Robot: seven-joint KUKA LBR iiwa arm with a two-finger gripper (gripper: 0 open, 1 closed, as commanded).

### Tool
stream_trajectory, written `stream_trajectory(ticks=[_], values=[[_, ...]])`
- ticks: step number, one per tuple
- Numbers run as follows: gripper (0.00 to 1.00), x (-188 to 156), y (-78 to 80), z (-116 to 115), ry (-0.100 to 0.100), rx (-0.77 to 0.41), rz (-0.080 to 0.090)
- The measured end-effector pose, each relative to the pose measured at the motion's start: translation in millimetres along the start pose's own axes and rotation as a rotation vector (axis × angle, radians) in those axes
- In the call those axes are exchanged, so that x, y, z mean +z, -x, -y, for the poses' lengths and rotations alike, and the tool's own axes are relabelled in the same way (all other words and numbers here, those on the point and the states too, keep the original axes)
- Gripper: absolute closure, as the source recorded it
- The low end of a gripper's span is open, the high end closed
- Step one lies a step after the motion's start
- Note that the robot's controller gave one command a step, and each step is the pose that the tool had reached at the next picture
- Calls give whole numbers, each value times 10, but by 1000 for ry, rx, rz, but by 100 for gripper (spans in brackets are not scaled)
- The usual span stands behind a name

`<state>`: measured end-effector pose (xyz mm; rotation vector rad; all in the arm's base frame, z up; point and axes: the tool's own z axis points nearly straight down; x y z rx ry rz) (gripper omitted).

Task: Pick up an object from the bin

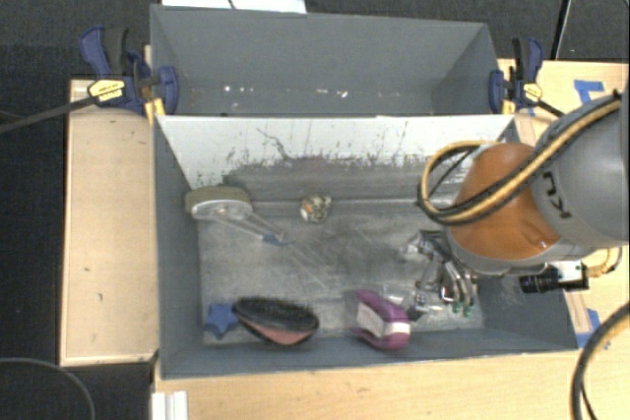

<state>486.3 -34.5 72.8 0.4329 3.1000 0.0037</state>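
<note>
Ideally the gripper (443, 288), grip state impossible to tell, should centre over the purple-and-white piece (382, 322) at its eight o'clock

Left of the brush (276, 320) (by the bin's (175, 251) front wall) lies a blue star; right, a curved toy (384, 325); behind, a ball (315, 208).

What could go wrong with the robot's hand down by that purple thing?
The gripper sits just right of the purple and white thing, not over it, so it might push that thing away rather than catch it. The thing also lies close to the bin's front wall, so the gripper could bump that wall.
</note>
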Motion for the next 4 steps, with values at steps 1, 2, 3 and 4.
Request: stream_trajectory(ticks=[1,2,3,4], values=[[100,-18,33,3,0,-3,10],[100,-445,54,-4,-2,-11,-5],[100,-790,72,-12,-2,-20,-5],[100,-1005,84,-17,-2,-30,-6]])
